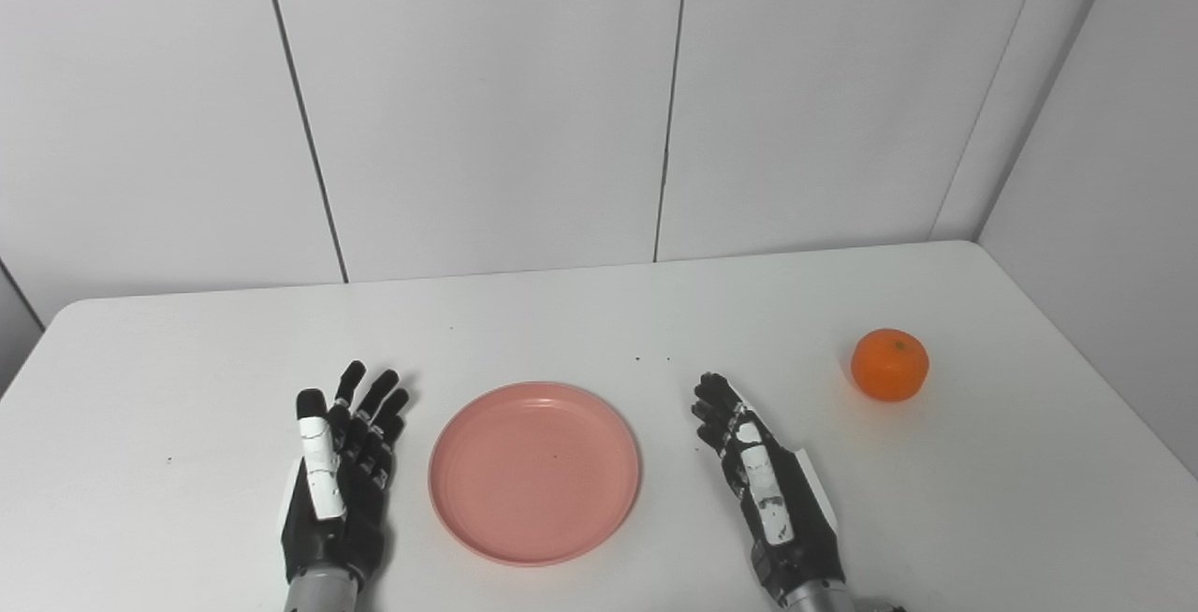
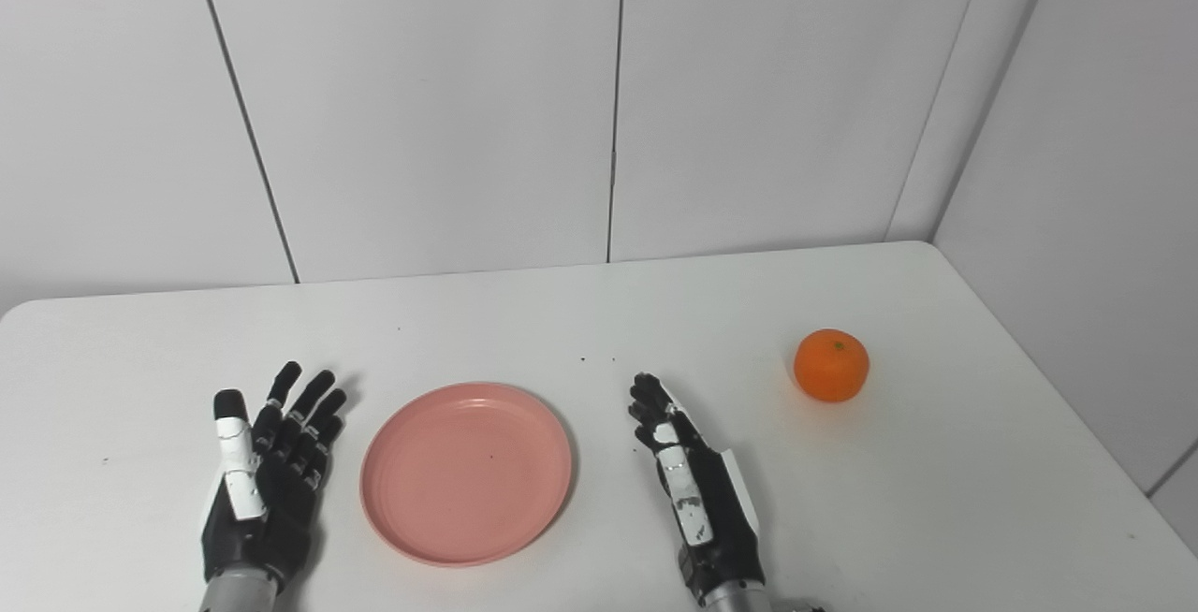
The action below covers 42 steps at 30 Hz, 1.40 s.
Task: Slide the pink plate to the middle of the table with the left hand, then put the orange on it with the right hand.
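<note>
Centrally, the pink plate (image 1: 534, 472) lies bare between the left hand (image 1: 339, 479) and right hand (image 1: 763, 490), both spread and holding nothing. Right of them, the orange (image 1: 889, 365) sits near the white table (image 1: 187, 378) edge, bare surface between.

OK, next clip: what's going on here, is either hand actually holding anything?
Neither. The left hand and right hand both lie open on the white table, either side of an empty pink plate that sits near the table's front edge, touching neither hand. The orange rests apart, off to the right, beyond the right hand. Nothing is gripped.
</note>
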### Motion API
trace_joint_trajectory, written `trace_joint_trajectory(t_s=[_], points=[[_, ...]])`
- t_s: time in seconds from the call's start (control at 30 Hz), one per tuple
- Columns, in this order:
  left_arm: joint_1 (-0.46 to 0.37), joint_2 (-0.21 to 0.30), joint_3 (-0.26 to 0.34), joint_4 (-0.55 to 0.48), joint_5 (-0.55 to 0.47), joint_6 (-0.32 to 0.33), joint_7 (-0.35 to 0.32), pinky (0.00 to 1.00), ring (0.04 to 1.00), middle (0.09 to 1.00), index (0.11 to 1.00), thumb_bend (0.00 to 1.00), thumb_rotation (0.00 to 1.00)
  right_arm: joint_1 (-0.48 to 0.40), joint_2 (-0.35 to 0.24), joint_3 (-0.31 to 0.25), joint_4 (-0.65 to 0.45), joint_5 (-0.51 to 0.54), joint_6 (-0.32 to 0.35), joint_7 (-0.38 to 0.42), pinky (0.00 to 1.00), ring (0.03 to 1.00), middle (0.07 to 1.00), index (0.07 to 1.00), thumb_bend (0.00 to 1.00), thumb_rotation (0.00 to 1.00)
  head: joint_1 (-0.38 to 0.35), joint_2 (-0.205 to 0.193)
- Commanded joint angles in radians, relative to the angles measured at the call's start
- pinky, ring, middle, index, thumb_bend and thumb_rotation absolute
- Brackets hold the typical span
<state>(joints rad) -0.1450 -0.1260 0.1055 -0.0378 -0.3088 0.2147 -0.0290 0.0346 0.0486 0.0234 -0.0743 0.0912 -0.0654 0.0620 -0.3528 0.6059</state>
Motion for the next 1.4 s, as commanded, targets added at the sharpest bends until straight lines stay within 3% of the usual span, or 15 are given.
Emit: trace_joint_trajectory(t_s=[0.0,0.47,0.87,1.03,1.1,1.2,1.37], points=[[-0.009,0.002,0.002,0.017,-0.004,-0.01,0.003,0.96,0.901,0.879,0.935,0.86,0.92,0.033,0.021,0.012,0.048,0.001,-0.002,-0.004,0.94,0.917,0.91,0.884,0.92,0.94,0.006,-0.001],[-0.009,-0.003,-0.014,0.021,0.014,-0.012,0.014,0.96,0.904,0.876,0.935,0.83,0.94,0.037,0.007,-0.002,0.054,0.016,-0.028,-0.004,0.95,0.92,0.911,0.892,0.91,0.94,0.012,-0.021],[-0.028,0.001,-0.011,0.065,-0.001,-0.022,0.004,0.96,0.906,0.868,0.933,0.82,0.94,0.01,-0.028,0.014,-0.041,-0.246,-0.152,-0.11,0.82,0.846,0.849,0.842,0.8,0.91,-0.017,-0.051],[-0.025,0.0,-0.007,0.061,-0.011,-0.019,-0.001,0.97,0.91,0.863,0.933,0.82,0.94,-0.014,-0.049,0.0,-0.11,-0.365,-0.098,-0.14,0.75,0.807,0.832,0.832,0.79,0.92,-0.019,-0.048],[-0.024,0.001,-0.006,0.065,-0.01,-0.02,0.0,0.96,0.912,0.855,0.925,0.82,0.93,-0.031,-0.062,-0.005,-0.135,-0.439,-0.072,-0.153,0.69,0.777,0.827,0.835,0.79,0.98,-0.019,-0.048],[-0.022,-0.003,-0.006,0.062,-0.009,-0.015,0.008,0.95,0.903,0.847,0.92,0.82,0.94,-0.056,-0.079,-0.015,-0.171,-0.516,-0.033,-0.157,0.74,0.773,0.827,0.835,0.85,1.0,-0.016,-0.048],[-0.021,0.0,-0.007,0.063,-0.01,-0.016,0.004,0.96,0.911,0.861,0.926,0.81,0.95,-0.097,-0.118,-0.025,-0.21,-0.601,0.003,-0.159,0.75,0.782,0.827,0.832,0.86,0.99,-0.016,-0.05]])
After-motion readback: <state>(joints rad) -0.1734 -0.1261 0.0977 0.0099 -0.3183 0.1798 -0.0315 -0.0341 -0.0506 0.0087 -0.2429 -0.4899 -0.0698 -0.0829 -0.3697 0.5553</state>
